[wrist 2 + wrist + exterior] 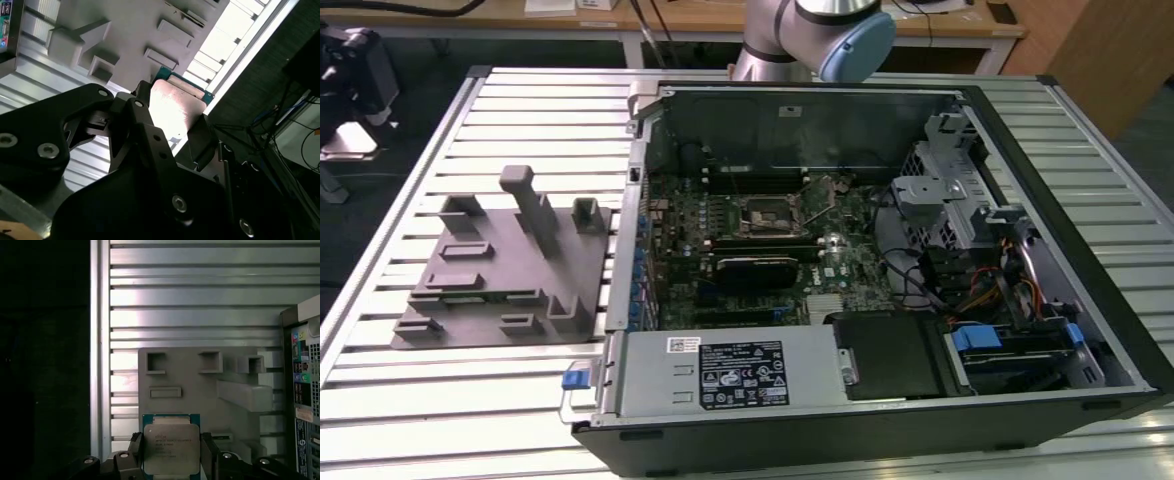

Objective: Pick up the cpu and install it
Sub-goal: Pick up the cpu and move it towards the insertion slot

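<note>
First wrist view: one hand (171, 454) clamped on one cpu (171, 445), one grey tray (190, 375) beyond

Your arm (807, 40) enters at the top of the exterior view, showing a grey joint with a blue cap. In both wrist views your gripper (172, 112) (171, 452) is closed on the cpu (171, 440), with one black finger (206, 450) pressing each of two opposite edges. In the second wrist view, black linkage plates with silver screws sit behind the fingers.
</note>
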Controlling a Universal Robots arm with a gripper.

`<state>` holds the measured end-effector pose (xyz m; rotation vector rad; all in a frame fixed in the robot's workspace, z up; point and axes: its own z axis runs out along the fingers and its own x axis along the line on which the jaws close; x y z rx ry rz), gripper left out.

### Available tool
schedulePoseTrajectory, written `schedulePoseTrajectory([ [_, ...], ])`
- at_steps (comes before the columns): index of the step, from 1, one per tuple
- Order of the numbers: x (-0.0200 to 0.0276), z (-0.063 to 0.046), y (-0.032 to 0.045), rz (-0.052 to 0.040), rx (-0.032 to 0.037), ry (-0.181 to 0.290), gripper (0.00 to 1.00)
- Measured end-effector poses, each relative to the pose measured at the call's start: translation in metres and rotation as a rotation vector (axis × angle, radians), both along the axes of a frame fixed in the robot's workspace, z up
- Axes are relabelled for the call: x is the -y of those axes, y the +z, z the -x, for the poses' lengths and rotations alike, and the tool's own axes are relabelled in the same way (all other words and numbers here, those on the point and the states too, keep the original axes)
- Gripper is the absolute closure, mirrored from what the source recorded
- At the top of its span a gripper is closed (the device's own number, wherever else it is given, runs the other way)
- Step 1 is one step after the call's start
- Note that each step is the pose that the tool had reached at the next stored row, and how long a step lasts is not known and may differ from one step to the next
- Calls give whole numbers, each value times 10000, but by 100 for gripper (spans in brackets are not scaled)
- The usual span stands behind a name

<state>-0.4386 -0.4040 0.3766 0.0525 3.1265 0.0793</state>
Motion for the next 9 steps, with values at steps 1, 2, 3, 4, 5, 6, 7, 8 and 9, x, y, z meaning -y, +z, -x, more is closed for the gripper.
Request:
schedulePoseTrajectory([
  [1,0,0,30,0,0,0,46],
  [2,-1,0,61,0,-1,0,46],
  [3,-1,0,90,0,1,0,46],
  [4,-2,0,119,0,1,0,46],
  [5,-2,0,147,0,0,0,46],
  [6,-3,0,175,0,0,0,46],
  [7,-4,0,203,0,-1,0,46],
  [8,-4,0,229,0,1,0,46],
  [9,-5,0,250,-1,0,0,46],
])
